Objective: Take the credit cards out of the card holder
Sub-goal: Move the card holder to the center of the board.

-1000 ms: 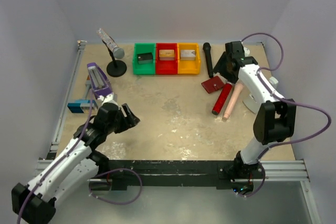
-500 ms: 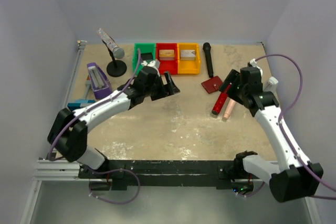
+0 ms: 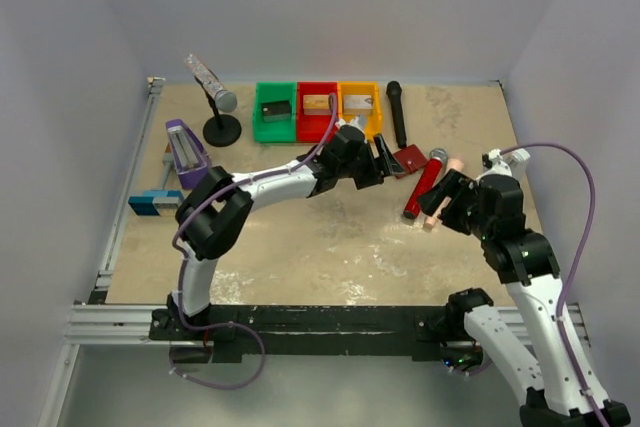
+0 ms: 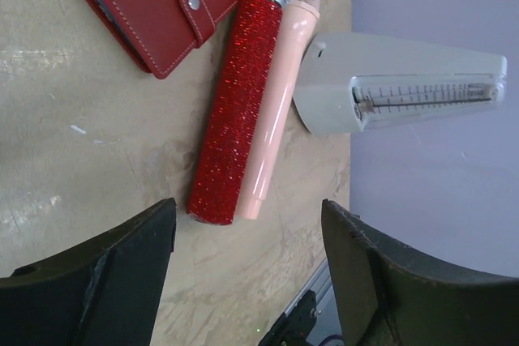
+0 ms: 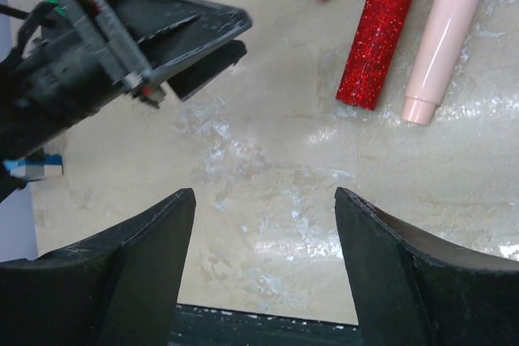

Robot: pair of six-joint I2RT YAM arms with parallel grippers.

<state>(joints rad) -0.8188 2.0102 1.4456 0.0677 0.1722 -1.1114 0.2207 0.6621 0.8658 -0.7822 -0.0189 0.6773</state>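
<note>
A: Dark red, stitched: the card holder [image 4: 150, 10] is recorded closed, tab snapped, flat on the worktop [image 4: 73, 160] just beside the red microphone [image 4: 235, 111]. No cards are seen.
B: Approach step, it is judged. Left jaws and right jaws are spread, empty. Next, the holder must be pinned and its tab unsnapped.

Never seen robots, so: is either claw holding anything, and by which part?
Nothing. Left claw and right claw both stand open, empty; the card holder lies ungripped.

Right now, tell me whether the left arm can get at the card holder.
Probably yes: the open left gripper hangs beside the closed card holder, nothing on top; the red microphone crowds one edge.
</note>
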